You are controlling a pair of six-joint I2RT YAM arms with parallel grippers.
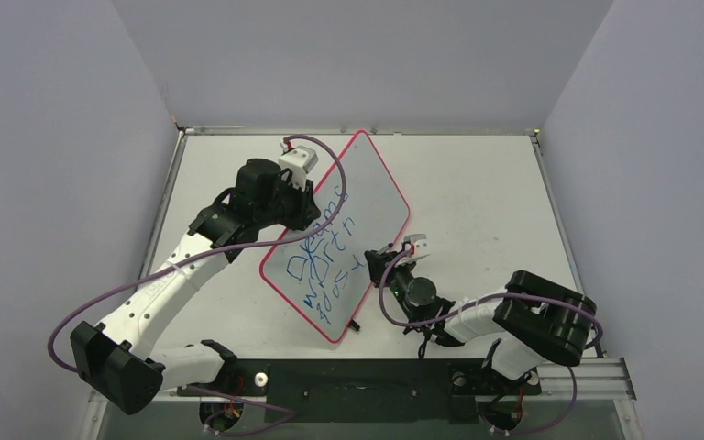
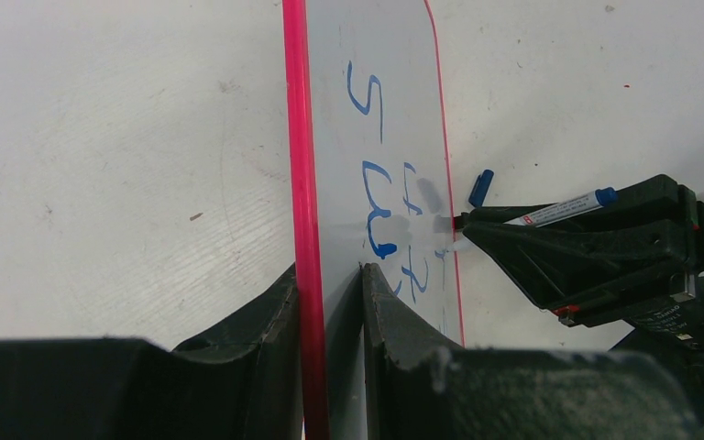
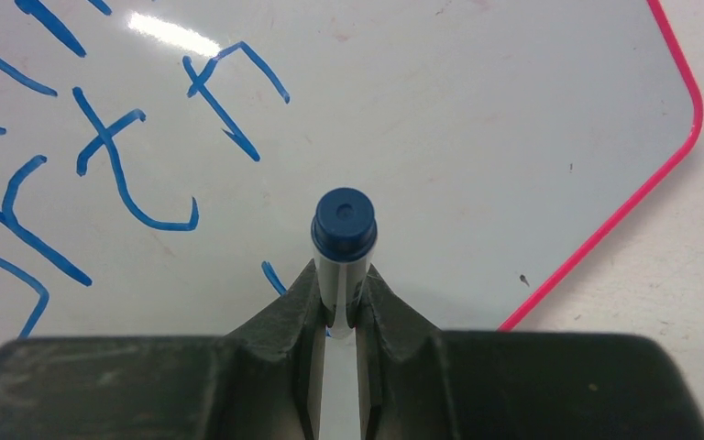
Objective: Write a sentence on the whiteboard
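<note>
The whiteboard (image 1: 367,197) is held tilted, diagonally over the table, red rim all round. The sentence (image 1: 325,261) runs over it in three uneven blue lines. My left gripper (image 1: 304,209) is shut on the board's far-left edge; in the left wrist view the left gripper (image 2: 328,270) has the red rim between its fingers, with the whiteboard (image 2: 394,55) and the sentence (image 2: 371,174) beyond. My right gripper (image 1: 403,252) is shut on a blue marker (image 3: 344,243) at the board's right edge. The marker (image 2: 564,209) meets the board with its tip. The right wrist view shows the whiteboard (image 3: 477,110), the sentence (image 3: 119,170) and my right gripper (image 3: 341,280).
A blue marker cap (image 2: 480,187) lies on the table just beside the board's edge. The white table (image 1: 486,192) is walled at the back and both sides. A small dark item (image 1: 355,324) sits at the board's near corner.
</note>
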